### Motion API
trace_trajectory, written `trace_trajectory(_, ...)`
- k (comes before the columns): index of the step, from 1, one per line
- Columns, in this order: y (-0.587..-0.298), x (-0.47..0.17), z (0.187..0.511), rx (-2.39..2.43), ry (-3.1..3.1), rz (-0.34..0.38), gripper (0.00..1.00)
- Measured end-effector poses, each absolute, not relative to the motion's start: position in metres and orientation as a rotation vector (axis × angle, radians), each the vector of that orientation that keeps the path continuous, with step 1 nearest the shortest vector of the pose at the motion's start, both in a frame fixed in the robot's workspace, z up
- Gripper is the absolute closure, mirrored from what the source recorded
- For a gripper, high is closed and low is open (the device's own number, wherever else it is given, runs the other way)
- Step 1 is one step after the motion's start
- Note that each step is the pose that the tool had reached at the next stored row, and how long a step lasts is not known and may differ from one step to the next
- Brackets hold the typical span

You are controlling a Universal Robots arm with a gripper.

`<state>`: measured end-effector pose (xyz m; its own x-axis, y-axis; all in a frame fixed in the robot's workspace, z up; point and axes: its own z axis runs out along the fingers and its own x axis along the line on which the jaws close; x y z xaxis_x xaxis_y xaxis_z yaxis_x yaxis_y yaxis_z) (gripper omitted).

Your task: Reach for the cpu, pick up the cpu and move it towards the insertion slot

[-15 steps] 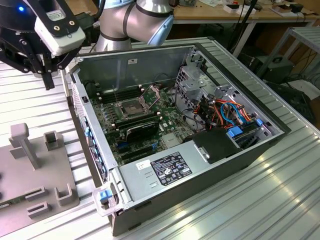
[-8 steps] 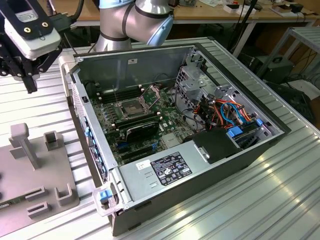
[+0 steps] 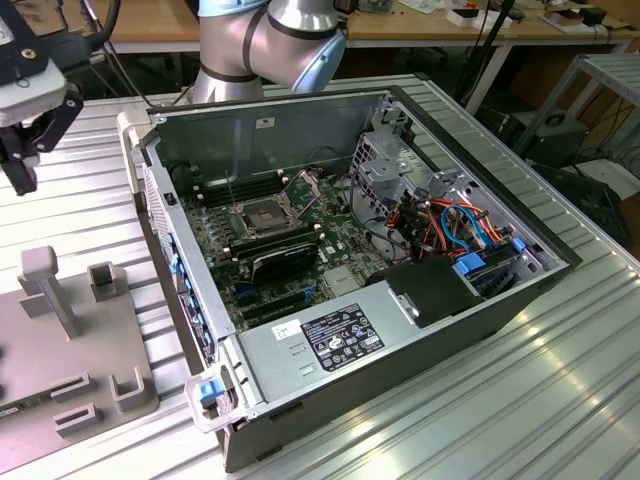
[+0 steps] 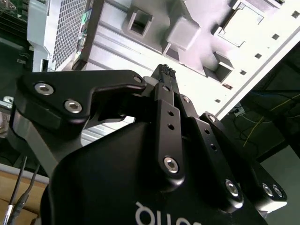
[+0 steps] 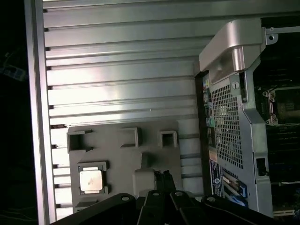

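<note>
Plainly, two holders matter to us. An open computer case [image 3: 250, 125] fills the middle of the exterior view, holding a green motherboard [image 3: 215, 235] with the insertion slot [image 3: 262, 215], a square silver frame around a dark centre, plus bundles of coloured cables [image 3: 450, 225] towards the exterior view's right. A grey fixture plate [image 3: 90, 350] lies at the lower left of that view on the ribbed metal table [image 3: 560, 400]. In the first wrist view the cpu [image 5: 91, 180] lies flat in a square recess of that plate, and we see a thin, pale silver-tan square with a darker rim. We count one cpu, one insertion slot, one case, and three other small pockets in a row on the plate, all empty. Our gripper [image 3: 20, 170] hangs at the upper left of the exterior view; in both wrist views its black fingers [image 4: 164, 70] are pressed together with nothing between them, near the cpu but apart from it.
</note>
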<state>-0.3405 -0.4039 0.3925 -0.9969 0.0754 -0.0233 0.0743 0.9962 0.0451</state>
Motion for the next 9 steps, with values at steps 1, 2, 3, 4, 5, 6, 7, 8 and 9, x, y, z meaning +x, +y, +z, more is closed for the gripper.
trace_trajectory(1, -0.405, -0.347, 0.392, 0.117, 3.114, 0.069, 0.89)
trace_trajectory(2, -0.405, -0.354, 0.392, 0.117, 3.114, 0.069, 0.89)
trace_trajectory(3, -0.407, -0.362, 0.392, 0.116, 3.114, 0.069, 0.89)
trace_trajectory(4, -0.407, -0.366, 0.392, 0.117, 3.114, 0.069, 0.89)
trace_trajectory(5, -0.408, -0.371, 0.392, 0.117, 3.114, 0.069, 0.89)
trace_trajectory(6, -0.409, -0.375, 0.392, 0.117, 3.114, 0.069, 0.89)
trace_trajectory(7, -0.41, -0.379, 0.392, 0.117, 3.114, 0.069, 0.89)
trace_trajectory(8, -0.411, -0.384, 0.392, 0.117, 3.114, 0.069, 0.89)
trace_trajectory(9, -0.412, -0.389, 0.392, 0.117, 3.114, 0.069, 0.89)
